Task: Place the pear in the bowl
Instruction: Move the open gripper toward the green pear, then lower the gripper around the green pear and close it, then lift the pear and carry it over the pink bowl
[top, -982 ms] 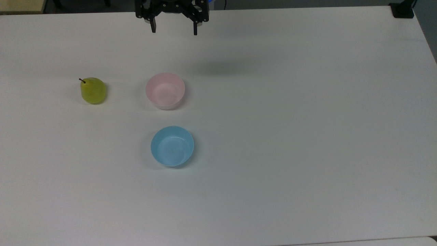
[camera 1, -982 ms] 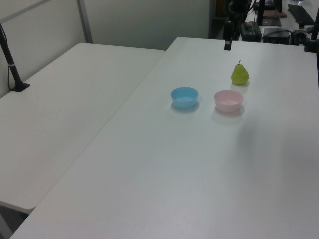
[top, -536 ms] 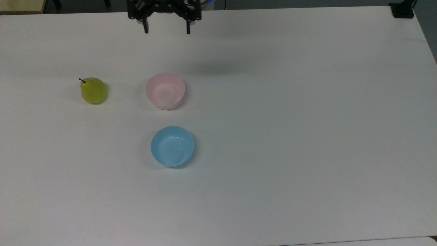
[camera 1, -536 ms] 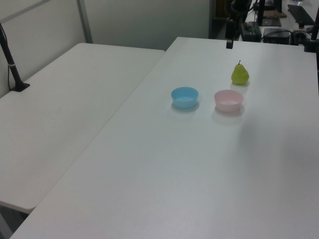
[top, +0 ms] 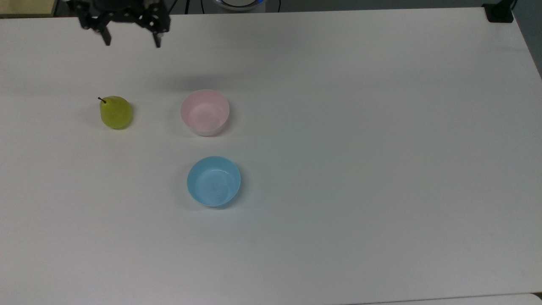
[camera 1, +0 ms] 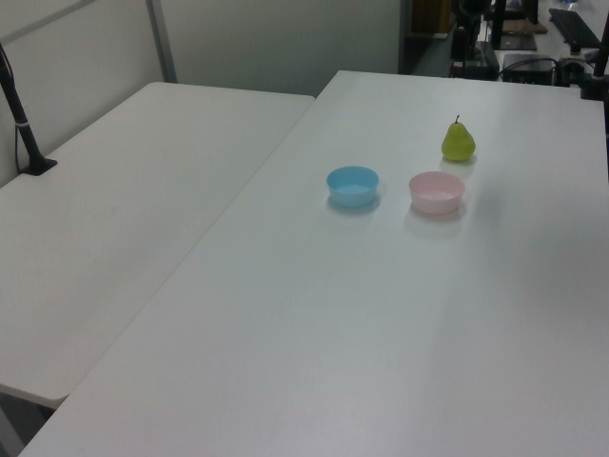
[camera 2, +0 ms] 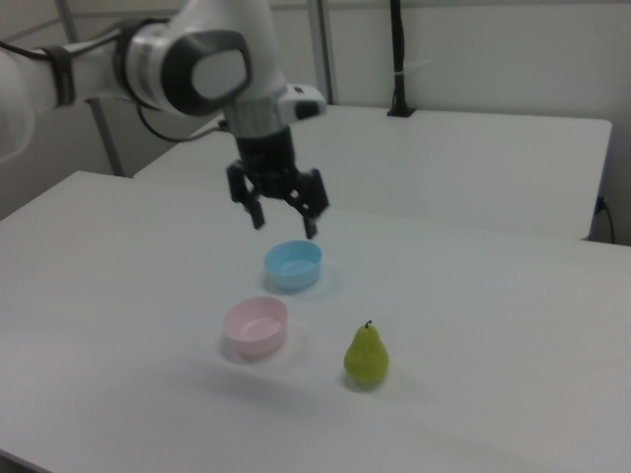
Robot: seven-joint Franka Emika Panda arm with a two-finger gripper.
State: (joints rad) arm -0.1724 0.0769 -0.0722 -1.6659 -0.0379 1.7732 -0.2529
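The yellow-green pear (top: pixel 115 112) (camera 1: pixel 458 142) (camera 2: pixel 366 358) stands upright on the white table, its dark stem up. The pale pink bowl (top: pixel 205 112) (camera 1: pixel 436 191) (camera 2: pixel 255 326) sits to its right in the top view, a short gap between them, with nothing in it. My gripper (top: pixel 131 42) (camera 2: pixel 284 223) hangs open and empty well above the table, near the far edge in the top view, behind the pear and slightly to its right.
A light blue bowl (top: pixel 214 181) (camera 1: pixel 352 186) (camera 2: pixel 293 265) sits below the pink one in the top view. A second white table (camera 1: pixel 124 190) adjoins on the left view's left, with a black post (camera 1: pixel 21 119) on it.
My gripper has swept leftward in the top view, from behind the pink bowl to behind the pear, still open. Pear and bowls have not moved.
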